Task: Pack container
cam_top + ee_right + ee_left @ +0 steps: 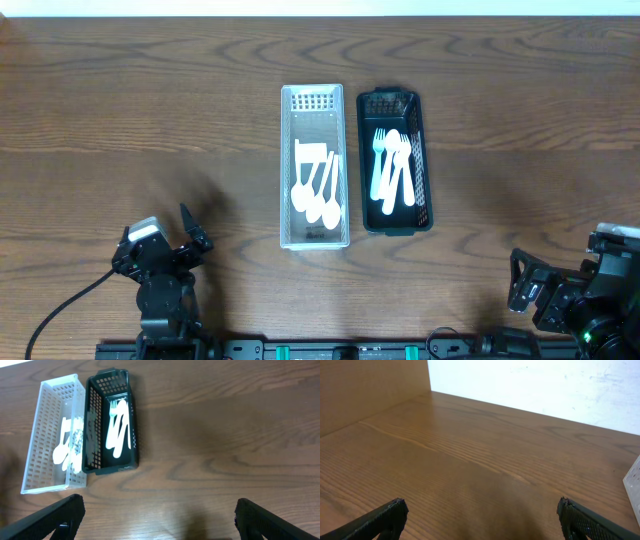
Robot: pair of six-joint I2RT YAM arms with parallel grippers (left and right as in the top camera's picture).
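Black plastic mesh cutlery basket (pixel 388 103): centre, long axis near-to-far edge.
Right claw (pixel 159 506): wide, near-right corner, nearer.
Left claw (pixel 481 507): wide.

Matt wood-grain table (pixel 120 120) – perforated plastic white basket (pixel 286 200), black basket (pixel 364 160), glossy white cutlery (pixel 392 165)

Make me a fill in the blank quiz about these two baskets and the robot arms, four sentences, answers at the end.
1. Seen from overhead, the white basket sits to the ___ of the black basket.
2. The cutlery in the black basket is ___ in colour.
3. The left gripper and right gripper both have their jaws ___, holding nothing.
4. Both baskets rest on a ___ table.
Missing words: left; white; open; wooden.
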